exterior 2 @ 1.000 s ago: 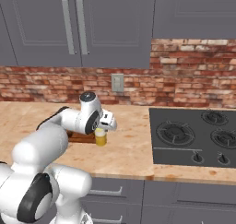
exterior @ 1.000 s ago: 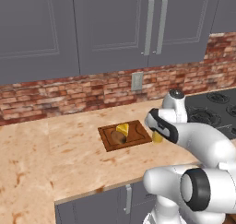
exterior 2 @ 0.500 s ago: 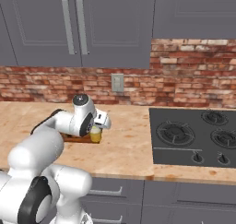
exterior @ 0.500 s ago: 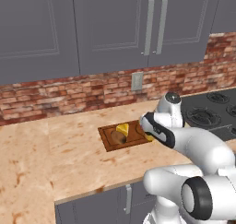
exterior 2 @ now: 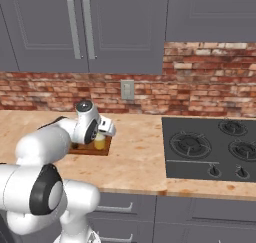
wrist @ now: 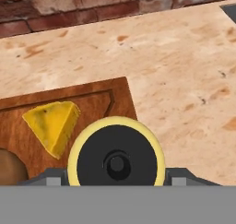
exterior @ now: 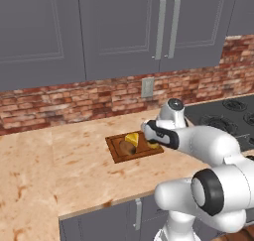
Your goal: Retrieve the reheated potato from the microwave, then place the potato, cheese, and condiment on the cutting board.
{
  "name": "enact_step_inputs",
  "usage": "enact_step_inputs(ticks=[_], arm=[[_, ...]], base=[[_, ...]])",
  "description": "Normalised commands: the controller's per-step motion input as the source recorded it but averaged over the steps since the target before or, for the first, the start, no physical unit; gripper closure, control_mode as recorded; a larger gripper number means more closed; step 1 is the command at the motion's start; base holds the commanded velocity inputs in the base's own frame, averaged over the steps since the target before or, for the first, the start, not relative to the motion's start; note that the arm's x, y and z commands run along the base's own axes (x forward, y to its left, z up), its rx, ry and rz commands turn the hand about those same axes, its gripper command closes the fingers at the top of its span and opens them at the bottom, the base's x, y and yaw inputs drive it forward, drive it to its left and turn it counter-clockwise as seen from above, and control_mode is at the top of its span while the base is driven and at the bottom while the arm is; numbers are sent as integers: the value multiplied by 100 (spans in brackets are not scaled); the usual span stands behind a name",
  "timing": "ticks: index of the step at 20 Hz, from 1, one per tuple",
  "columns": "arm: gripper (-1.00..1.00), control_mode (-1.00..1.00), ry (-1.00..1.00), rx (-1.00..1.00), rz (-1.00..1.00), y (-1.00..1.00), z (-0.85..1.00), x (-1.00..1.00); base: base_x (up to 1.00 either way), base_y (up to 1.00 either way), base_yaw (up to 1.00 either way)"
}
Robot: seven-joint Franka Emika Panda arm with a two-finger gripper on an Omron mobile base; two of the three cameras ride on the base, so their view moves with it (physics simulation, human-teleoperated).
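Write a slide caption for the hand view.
Gripper holds bottle over board edge, beside cheese and potato.

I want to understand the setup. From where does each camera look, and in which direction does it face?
Left base view: behind the arm's left, facing the cutting board and brick wall; white arm at lower right.
Right base view: behind the arm's right, same counter plus stove; arm at lower left.
Hand view: straight down onto the condiment, cheese beside.
All share the board.

The yellow condiment bottle is standing upright between the jaws, its dark cap facing up, over the near right corner of the reddish-brown cutting board. The yellow cheese wedge is lying on the board up-left of the jaws, and the brown potato is sitting beside it, farther left.
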Motion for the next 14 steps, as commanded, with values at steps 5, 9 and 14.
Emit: enact_step_inputs(ticks=[5,9,14], arm=[[100,-100,0,8,0,26,-14,28],[100,-100,0,6,0,20,-22,20],[100,-100,0,1,0,11,-28,15]], base=[[0,0,0],[0,0,0],[0,0,0]])
